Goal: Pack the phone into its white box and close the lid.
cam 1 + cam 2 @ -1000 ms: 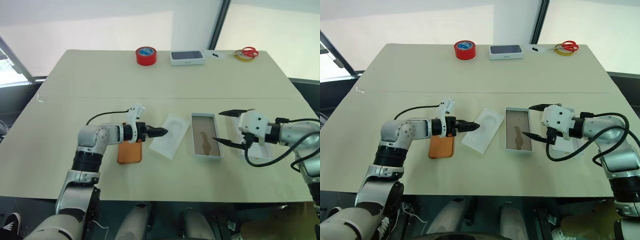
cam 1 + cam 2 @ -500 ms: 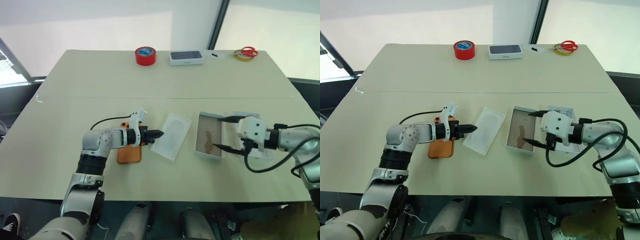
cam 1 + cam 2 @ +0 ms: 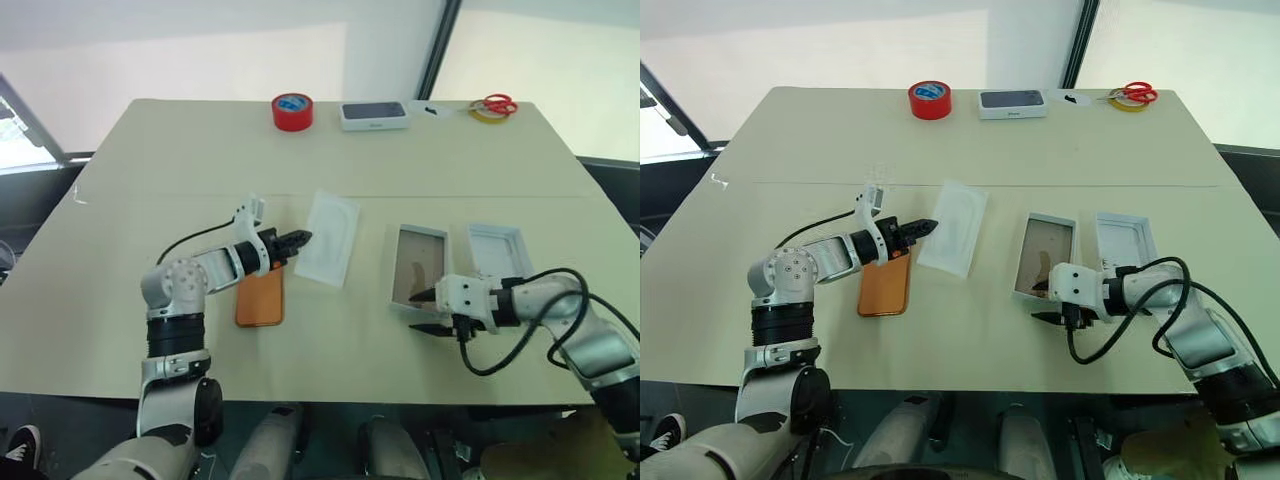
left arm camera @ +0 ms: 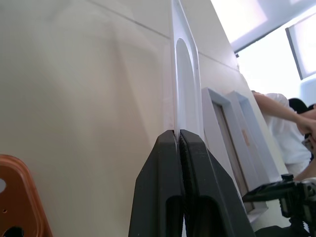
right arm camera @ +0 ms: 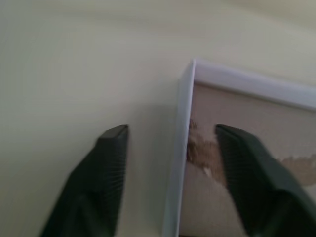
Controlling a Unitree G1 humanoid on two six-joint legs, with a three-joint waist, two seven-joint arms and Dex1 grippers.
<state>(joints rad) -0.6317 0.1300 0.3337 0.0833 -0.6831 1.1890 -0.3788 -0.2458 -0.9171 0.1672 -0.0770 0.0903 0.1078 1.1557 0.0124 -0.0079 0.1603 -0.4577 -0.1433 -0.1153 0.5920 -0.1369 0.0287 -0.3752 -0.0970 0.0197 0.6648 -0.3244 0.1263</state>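
The orange phone (image 3: 260, 300) lies camera side up on the table, just in front of my left gripper (image 3: 300, 238). That gripper is shut on the edge of the thin white insert (image 3: 330, 238), seen edge-on in the left wrist view (image 4: 185, 74). To the right lies the white box (image 3: 420, 265), open with its brownish floor showing. The lid (image 3: 497, 250) rests beside it, inside up. My right gripper (image 3: 422, 312) is at the box's near end. In the right wrist view its fingers (image 5: 112, 163) stand apart astride the box's wall (image 5: 177, 163), one outside and one over the floor.
At the table's far edge are a red tape roll (image 3: 292, 111), a white box with a dark phone picture (image 3: 374, 115), and red scissors (image 3: 497, 103) on a yellow ring. A person (image 4: 281, 133) shows beyond the table in the left wrist view.
My left gripper shut on the insert's edge and carried it up and toward the back. My right gripper came down to the box's near end, its jaws narrower, uncovering the lid.
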